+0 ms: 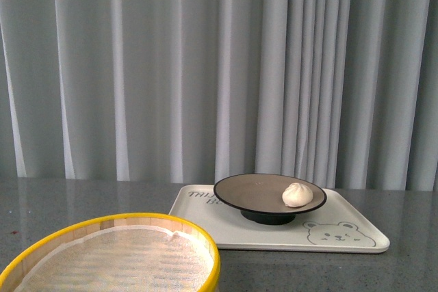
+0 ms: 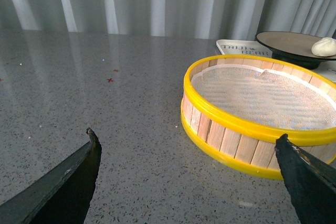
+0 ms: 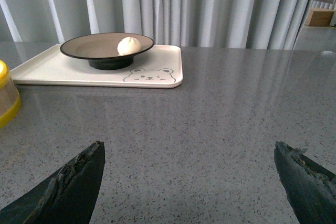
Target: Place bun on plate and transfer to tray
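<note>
Both tools, left tool (image 2: 189,153) and right tool (image 3: 191,156), we held wide and empty, the soft, easily dented bun (image 1: 297,195) sitting on the plate (image 1: 236,196) atop the tray (image 1: 356,227).

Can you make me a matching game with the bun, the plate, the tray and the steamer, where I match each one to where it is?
Things:
1. bun
2. plate
3. tray
4. steamer

Places:
A. flat on the table, under the plate
B. on the plate, near its rim
C. on the table beside the tray, nothing in it but its white liner
D. standing on the tray

Pairs: 1-B, 2-D, 3-A, 4-C
</note>
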Robot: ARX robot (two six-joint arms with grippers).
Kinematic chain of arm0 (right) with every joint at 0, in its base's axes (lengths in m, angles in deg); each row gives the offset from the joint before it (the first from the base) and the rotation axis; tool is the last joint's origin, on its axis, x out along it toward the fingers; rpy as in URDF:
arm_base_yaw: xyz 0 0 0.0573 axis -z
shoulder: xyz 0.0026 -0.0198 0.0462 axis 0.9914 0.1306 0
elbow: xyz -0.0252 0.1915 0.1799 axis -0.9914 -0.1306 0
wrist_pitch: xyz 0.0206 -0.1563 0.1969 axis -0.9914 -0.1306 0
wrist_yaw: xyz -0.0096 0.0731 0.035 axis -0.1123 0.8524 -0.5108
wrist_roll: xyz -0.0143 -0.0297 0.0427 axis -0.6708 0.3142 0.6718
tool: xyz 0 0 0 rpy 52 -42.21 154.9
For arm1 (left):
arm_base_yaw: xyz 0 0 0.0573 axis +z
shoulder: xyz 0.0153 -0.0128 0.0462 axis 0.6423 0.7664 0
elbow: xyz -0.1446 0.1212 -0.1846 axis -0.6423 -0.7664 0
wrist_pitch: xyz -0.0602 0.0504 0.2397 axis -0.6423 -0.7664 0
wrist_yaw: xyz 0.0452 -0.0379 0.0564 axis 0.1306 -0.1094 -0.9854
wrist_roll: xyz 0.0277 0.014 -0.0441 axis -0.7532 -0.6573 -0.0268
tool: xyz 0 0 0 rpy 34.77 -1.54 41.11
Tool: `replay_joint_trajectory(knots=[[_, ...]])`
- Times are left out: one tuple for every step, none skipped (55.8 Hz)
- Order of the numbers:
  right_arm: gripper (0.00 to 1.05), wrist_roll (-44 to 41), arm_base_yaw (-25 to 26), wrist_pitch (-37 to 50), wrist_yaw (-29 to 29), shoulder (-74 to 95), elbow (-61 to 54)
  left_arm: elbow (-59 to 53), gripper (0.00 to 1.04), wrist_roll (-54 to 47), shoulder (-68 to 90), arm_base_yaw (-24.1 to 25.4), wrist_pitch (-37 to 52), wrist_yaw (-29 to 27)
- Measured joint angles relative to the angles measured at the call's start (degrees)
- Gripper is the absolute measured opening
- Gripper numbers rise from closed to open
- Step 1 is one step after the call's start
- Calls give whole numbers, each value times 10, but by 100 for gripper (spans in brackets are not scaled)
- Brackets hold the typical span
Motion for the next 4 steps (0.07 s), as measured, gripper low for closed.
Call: replay_joint_trajectory(knots=[[96, 0, 0, 0, 0, 0, 0, 0, 98, 0, 0, 0, 0, 0], [96, 0, 0, 0, 0, 0, 0, 0, 98, 0, 0, 0, 0, 0], [96, 0, 0, 0, 0, 0, 0, 0, 98, 0, 0, 0, 0, 0], [96, 0, 0, 0, 0, 0, 0, 0, 98, 0, 0, 0, 0, 0]])
